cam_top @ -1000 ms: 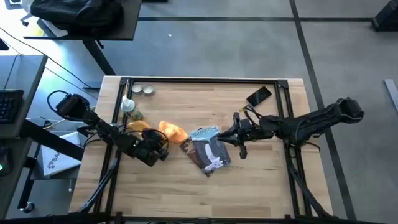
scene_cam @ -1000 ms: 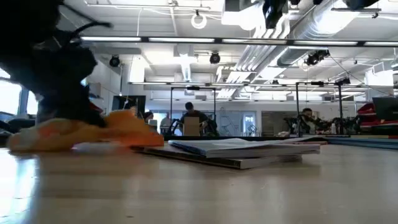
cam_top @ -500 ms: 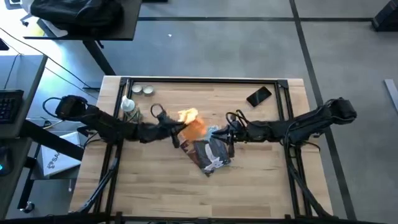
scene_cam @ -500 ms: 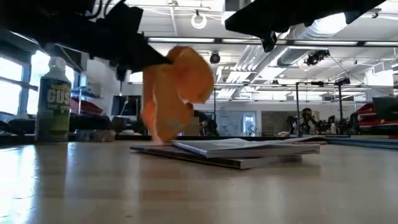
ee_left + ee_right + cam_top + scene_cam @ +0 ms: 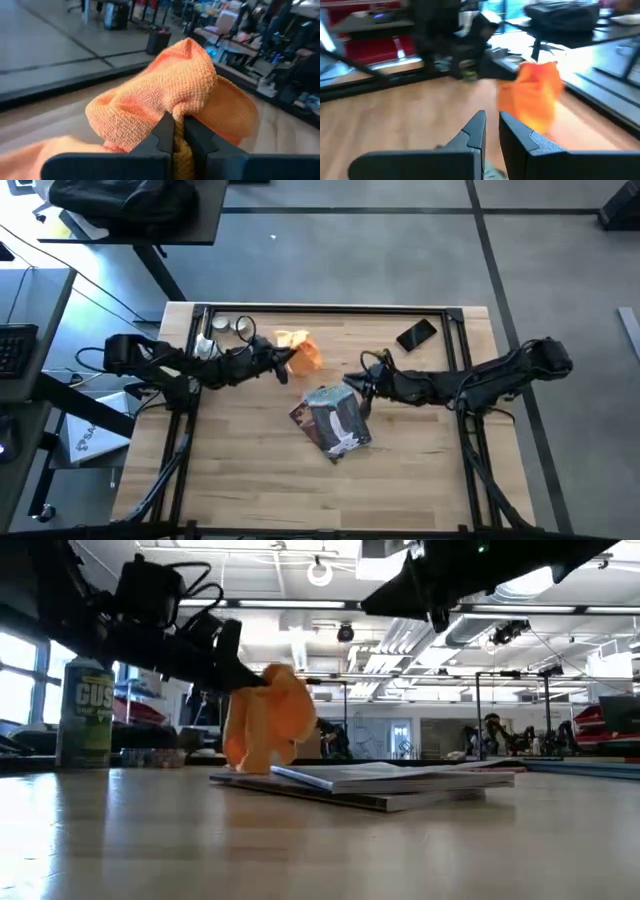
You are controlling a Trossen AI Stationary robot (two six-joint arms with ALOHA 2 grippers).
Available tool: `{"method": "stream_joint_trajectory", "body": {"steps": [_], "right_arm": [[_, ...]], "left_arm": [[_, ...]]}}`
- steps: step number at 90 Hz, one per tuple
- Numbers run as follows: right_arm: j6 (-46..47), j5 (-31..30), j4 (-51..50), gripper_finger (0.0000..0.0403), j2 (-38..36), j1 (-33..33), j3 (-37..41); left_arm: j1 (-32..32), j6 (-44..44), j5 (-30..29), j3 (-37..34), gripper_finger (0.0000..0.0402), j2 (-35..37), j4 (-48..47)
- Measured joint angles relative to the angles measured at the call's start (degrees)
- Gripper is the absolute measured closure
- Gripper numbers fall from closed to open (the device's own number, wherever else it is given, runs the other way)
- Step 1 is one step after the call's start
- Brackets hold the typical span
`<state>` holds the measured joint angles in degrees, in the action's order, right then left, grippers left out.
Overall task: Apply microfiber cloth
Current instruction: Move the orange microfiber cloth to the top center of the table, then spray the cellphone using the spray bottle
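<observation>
Cloth [image 5: 300,352] now carried nearer bench's far edge, off packet [image 5: 333,421]. Left gripper [image 5: 284,360] clamped on cloth, holding it above wood bench [image 5: 420,450]. Left wrist view alone shows nubby woven orange pile, bunched folds pinched between fingers [image 5: 162,131]. Low view shows cloth hanging clear of flat glossy packet. Right gripper [image 5: 352,383] above packet's far corner, fingers nearly together, empty.

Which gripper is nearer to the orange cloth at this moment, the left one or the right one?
The left. The left gripper is shut on the microfiber cloth, holding it above the table. The right gripper hangs apart from it, over the printed packet.
</observation>
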<state>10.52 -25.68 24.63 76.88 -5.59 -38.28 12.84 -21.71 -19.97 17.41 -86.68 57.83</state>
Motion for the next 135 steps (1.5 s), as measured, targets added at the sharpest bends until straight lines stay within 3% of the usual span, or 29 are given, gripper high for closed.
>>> {"method": "stream_joint_trajectory", "body": {"steps": [21,39,49,71,87,100,123,135], "right_arm": [[1.08,2.79,-1.01,0.0379,1.37,7.65,0.02],[6.46,6.01,-7.31,0.0363,4.30,11.63,-0.10],[7.67,6.66,-18.45,0.0349,4.47,13.94,-3.20],[13.49,6.12,-54.22,0.0332,4.28,23.25,-14.73],[13.38,7.56,-68.76,0.0331,4.28,32.60,-16.61],[12.54,9.12,-69.99,0.0332,4.26,39.84,-13.43],[14.01,9.16,-61.73,0.0332,4.39,46.08,-7.54],[13.48,10.56,-57.18,0.0332,4.74,47.69,-3.87]], "left_arm": [[-1.99,-0.68,-2.95,0.00,0.0346,-7.08,-1.08],[-3.17,-2.26,-0.67,0.02,0.0300,-4.67,-11.35],[-3.74,-3.18,1.91,0.04,0.0290,0.04,-19.65],[-4.91,-4.71,0.35,0.02,0.0300,13.68,-35.33],[-5.70,-7.05,5.63,0.02,0.0307,22.59,-43.88],[-9.93,-9.92,5.83,0.02,0.0308,27.03,-42.59],[-20.85,-12.03,-7.77,0.04,0.0308,27.00,-34.26],[-24.66,-12.09,-11.46,0.04,0.0308,26.84,-32.83]]}}
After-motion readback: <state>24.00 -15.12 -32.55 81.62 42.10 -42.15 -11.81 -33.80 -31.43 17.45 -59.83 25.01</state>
